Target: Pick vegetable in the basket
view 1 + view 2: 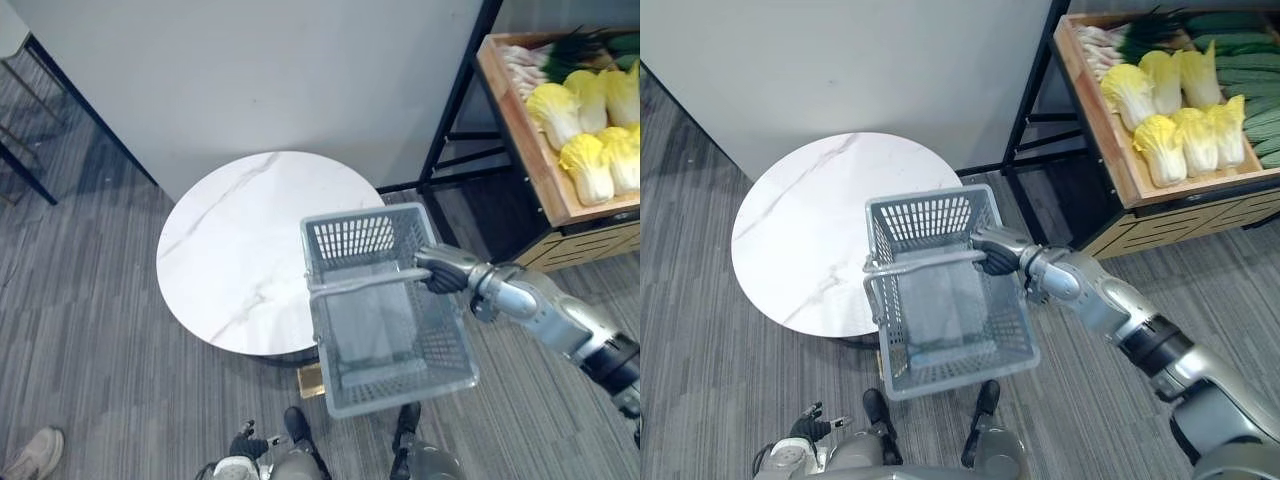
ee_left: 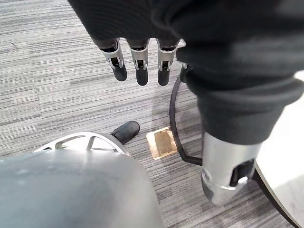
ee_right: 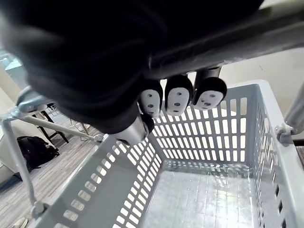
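A grey plastic basket (image 1: 400, 395) hangs empty, its far end over the near edge of the round table. My right hand (image 1: 445, 268) is shut on the basket's handle (image 1: 360, 283); the right wrist view shows its fingers (image 3: 178, 97) curled over the bar above the slotted wall (image 3: 199, 137). Yellow cabbages (image 1: 585, 165) lie in a wooden crate (image 1: 530, 150) at the upper right, with green and white vegetables behind them. My left hand (image 2: 137, 57) hangs low at my left side over the floor, fingers straight, holding nothing.
The white marble round table (image 1: 240, 240) stands in front of a grey wall. A black metal shelf frame (image 1: 450, 120) carries the crate. A small brass-coloured plate (image 2: 162, 142) lies on the floor by the table's base. A person's shoe (image 1: 35, 452) shows at the lower left.
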Tool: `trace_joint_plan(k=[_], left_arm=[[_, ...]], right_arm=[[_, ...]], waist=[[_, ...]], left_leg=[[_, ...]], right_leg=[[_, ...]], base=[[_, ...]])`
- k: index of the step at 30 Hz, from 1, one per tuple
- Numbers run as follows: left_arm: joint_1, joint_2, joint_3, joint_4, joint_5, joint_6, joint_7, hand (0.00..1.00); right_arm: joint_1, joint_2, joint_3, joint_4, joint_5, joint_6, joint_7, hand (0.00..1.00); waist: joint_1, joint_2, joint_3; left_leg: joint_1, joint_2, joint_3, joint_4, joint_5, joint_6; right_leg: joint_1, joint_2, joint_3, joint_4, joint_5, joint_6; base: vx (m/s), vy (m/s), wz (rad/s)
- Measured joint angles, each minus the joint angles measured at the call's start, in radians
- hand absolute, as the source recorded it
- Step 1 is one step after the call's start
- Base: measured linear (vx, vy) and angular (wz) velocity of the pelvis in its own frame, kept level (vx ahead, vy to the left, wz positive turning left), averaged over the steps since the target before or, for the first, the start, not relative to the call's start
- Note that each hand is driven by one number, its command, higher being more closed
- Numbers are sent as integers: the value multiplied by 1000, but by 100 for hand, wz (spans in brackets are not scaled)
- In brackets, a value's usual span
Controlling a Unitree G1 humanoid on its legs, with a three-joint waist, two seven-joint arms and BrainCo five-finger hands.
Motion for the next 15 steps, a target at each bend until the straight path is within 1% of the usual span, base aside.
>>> trace_joint_plan(k=[3, 6, 8, 11, 15], left_arm=[[18, 2, -2, 1, 0, 0, -2, 0], [27, 3, -9, 2, 4, 0, -4, 0], [32, 3, -9, 2, 30, 0, -12, 0], [36, 3, -9, 2, 32, 0, -20, 0], [54, 2, -8, 0, 28, 0, -27, 0]], right_arm=[[47, -43, -13, -23, 5, -15, 19, 100], [104, -60, -47, -24, 5, -16, 27, 100], [115, -62, -48, -24, 5, -16, 27, 100], [148, -61, -70, -24, 4, -26, 27, 100], [190, -54, -89, -21, -4, -28, 20, 100]], waist=[[-4, -2, -9], [-6, -3, -24], [-4, -3, -32], [-5, -3, -33], [-4, -5, -42]], left_leg=[[23, 0, 24, -1, -9, -2], [33, 0, 31, -1, -13, -2], [39, 1, 47, -1, -14, -1], [49, 1, 54, -1, -13, 0], [67, 2, 63, 5, -19, -2]], right_leg=[[5, 2, 26, -2, 4, 2], [15, 5, 32, -12, 8, 1], [15, 8, 47, -23, 16, 0], [21, 11, 55, -25, 19, -4], [39, 12, 60, -31, 19, -4]], base=[[25, -22, -21], [36, -24, -10], [44, -23, -17], [35, -23, -10], [52, -27, -5]])
